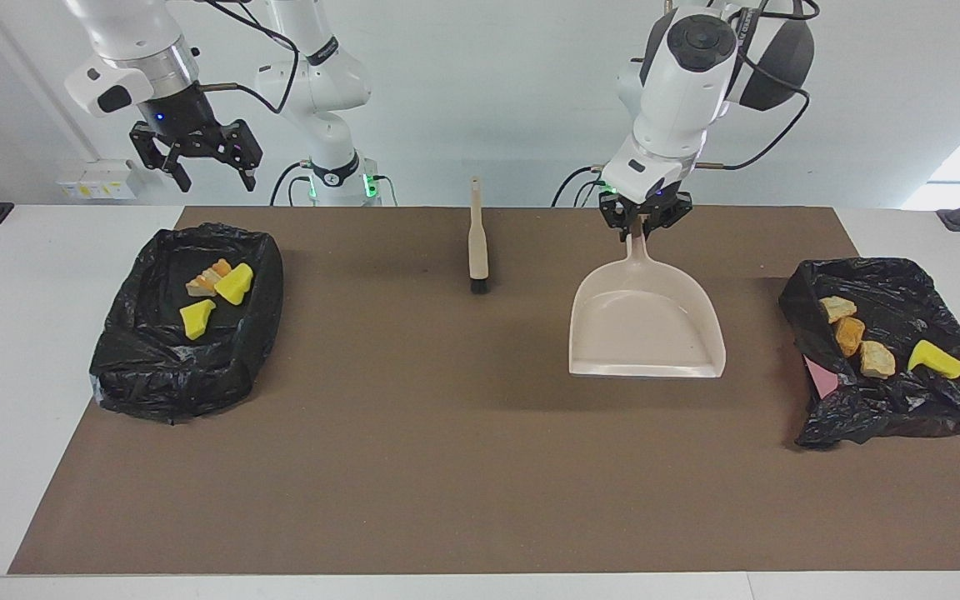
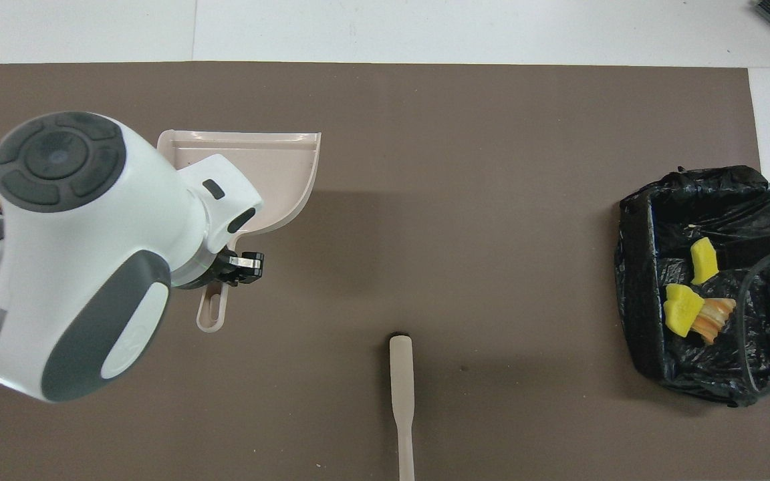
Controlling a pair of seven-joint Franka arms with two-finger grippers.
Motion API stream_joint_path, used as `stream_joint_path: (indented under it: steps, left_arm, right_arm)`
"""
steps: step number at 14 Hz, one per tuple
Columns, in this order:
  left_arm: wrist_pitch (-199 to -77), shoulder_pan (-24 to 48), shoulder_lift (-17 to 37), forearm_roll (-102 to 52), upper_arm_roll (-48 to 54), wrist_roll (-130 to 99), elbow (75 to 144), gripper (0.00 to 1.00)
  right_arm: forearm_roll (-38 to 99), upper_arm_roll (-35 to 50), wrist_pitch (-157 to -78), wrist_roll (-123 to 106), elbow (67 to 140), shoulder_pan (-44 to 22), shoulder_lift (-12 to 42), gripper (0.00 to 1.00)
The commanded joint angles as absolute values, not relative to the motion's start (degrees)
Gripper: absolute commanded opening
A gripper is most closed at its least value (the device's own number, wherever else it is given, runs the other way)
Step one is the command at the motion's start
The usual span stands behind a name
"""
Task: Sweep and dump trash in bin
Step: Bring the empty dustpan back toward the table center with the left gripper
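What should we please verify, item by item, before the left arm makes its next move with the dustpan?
1. Left gripper shut on the dustpan handle: ok.
2. Dustpan empty: ok.
3. Trash pieces in the bin bag at the left arm's end: ok, four visible.
4. Trash in the other bin: ok, three visible.
5. Brush lying on the mat, apart from the dustpan: ok.
6. Right gripper open, waiting above its bin: ok.

Brown-matted table [image 1: 463, 483]: brush [image 1: 477, 250], two bins [image 1: 188, 333].
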State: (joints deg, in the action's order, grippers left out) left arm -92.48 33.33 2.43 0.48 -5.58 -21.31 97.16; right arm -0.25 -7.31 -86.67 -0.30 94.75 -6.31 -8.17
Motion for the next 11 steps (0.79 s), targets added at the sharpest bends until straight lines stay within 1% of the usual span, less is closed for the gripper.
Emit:
stream_joint_path:
  steps: [1, 2, 4, 5, 6, 9, 11]
  left_arm:
    - [-97.01, 35.24, 6.4, -1.22, -6.15, -24.51, 95.37, 0.0]
    - [-98.08, 36.64, 8.42, -1.23, -6.07, -25.74, 95.19, 0.0]
    - [-101.14, 39.63, 15.26, -1.23, -6.06, -29.34, 91.43, 0.0]
    - [-103.08, 40.25, 17.38, -1.32, -6.06, -30.4, 90.8, 0.0]
    - [-104.84, 40.51, 18.71, -1.41, -6.06, -31.28, 90.7, 0.0]
    - [-109.5, 40.96, 19.68, -1.41, -5.89, -31.38, 91.14, 0.0]
    - [-112.22, 42.62, 22.31, -1.41, -5.89, -31.46, 91.14, 0.0]
  right_arm:
    - [-1.23, -7.03, -87.71, -2.02, 96.68, -5.63, -9.67, 1.0]
    - [-1.32, -7.12, -87.71, -2.02, 96.68, -5.63, -9.58, 1.0]
    - [-1.23, -7.03, -87.8, -1.93, 96.68, -5.63, -9.67, 1.0]
    - [-1.23, -7.03, -87.8, -1.93, 96.68, -5.63, -9.58, 1.0]
    - [-1.23, -7.03, -87.8, -1.93, 96.68, -5.63, -9.58, 1.0]
    - [-1.23, -7.03, -87.71, -2.02, 96.68, -5.63, -9.67, 1.0]
    - [-1.23, -7.03, -87.71, -2.02, 96.68, -5.63, -9.67, 1.0]
